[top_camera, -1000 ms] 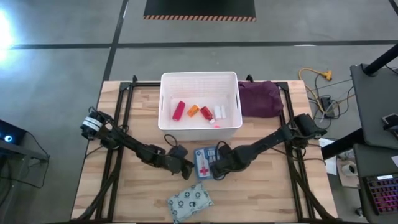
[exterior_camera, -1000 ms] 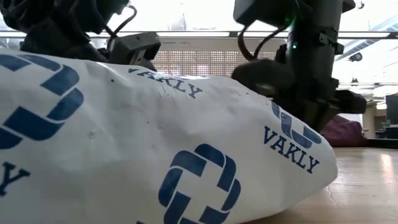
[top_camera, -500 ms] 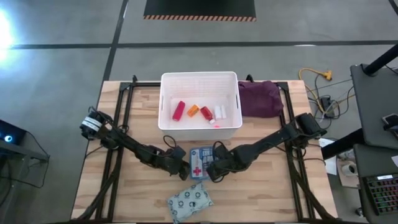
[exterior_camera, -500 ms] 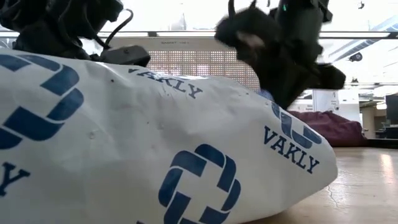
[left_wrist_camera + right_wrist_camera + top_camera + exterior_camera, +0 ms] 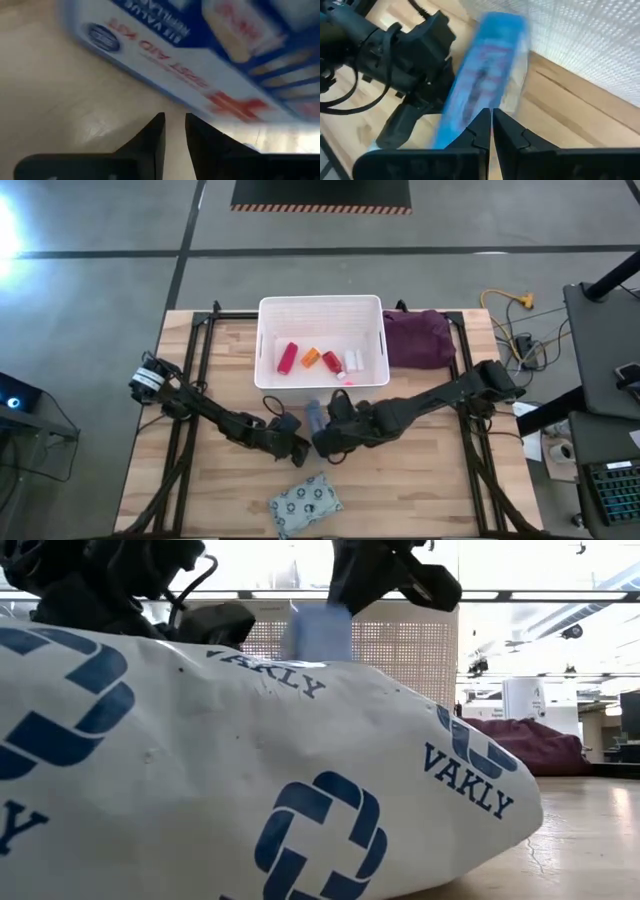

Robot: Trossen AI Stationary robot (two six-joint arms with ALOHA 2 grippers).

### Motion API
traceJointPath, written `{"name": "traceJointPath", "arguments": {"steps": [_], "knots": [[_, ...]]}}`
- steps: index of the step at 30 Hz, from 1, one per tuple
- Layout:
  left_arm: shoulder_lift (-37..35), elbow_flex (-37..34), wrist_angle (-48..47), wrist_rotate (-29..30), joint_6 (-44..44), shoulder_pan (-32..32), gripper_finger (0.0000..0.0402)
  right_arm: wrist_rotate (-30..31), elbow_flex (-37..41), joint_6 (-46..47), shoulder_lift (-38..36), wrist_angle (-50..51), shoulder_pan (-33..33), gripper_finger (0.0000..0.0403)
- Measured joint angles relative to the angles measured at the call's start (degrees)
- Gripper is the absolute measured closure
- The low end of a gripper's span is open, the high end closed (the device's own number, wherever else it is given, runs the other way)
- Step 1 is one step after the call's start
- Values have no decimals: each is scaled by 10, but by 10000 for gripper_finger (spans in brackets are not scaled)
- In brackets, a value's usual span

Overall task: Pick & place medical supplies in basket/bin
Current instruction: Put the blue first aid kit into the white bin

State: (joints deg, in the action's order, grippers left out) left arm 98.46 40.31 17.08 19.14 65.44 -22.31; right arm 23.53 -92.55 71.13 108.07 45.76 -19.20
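Observation:
The blue-white first-aid box (image 5: pixel 314 417) stands on edge between the arms, just in front of the white lattice basket (image 5: pixel 320 304). My right gripper (image 5: pixel 324 440) is shut on it. In the low view the box (image 5: pixel 318 630) shows above the pouch, below that gripper. My left gripper (image 5: pixel 298 452) sits low beside the box with its fingers (image 5: pixel 156 131) almost together and holds nothing. The box's printed face (image 5: pixel 200 75) fills the left wrist view just beyond them. The grey patterned pouch (image 5: pixel 305 502) lies flat near the table's near edge. A pink block (image 5: pixel 287 357), an orange vial (image 5: pixel 310 358), a red tube (image 5: pixel 331 362) and white bottles (image 5: pixel 352 362) lie in the basket. My right gripper pinches the first-aid box between its two fingers at the end nearest them (image 5: pixel 470 117). The fingers come from the table's right, slanting down. The box runs away from the fingertips (image 5: pixel 485 70), raised on edge and tilted. The pouch hides its lower edge in the low view.
A purple cloth bundle (image 5: pixel 417 338) lies against the basket's right side. The pouch (image 5: pixel 250 770) fills the low view's foreground. Black frame rails (image 5: pixel 190 380) run along both sides of the table. Bare wood lies to the near right (image 5: pixel 420 490).
My right gripper has moved toward the table's left and up, drawing the first-aid box with it. The box lay flat on the table and has been raised onto its edge, nearer the basket.

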Motion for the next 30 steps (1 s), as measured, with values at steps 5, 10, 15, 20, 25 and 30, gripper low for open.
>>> {"name": "traceJointPath", "arguments": {"steps": [5,10,15,20,25,30], "knots": [[0,0,10,-1,0,-1,343,-6,9,-3,-1,-2,7,390],[0,-1,6,-2,-1,-1,343,-9,10,-3,0,-1,7,390],[0,-1,3,-2,-1,-1,343,-10,10,3,0,1,8,390],[0,-1,3,-3,-2,-1,343,-10,2,-8,0,4,8,390],[0,-2,2,-3,-2,-1,343,-27,3,-8,-1,2,9,365],[0,-2,0,-4,-2,-1,343,-26,24,-7,0,-1,11,288]]}}
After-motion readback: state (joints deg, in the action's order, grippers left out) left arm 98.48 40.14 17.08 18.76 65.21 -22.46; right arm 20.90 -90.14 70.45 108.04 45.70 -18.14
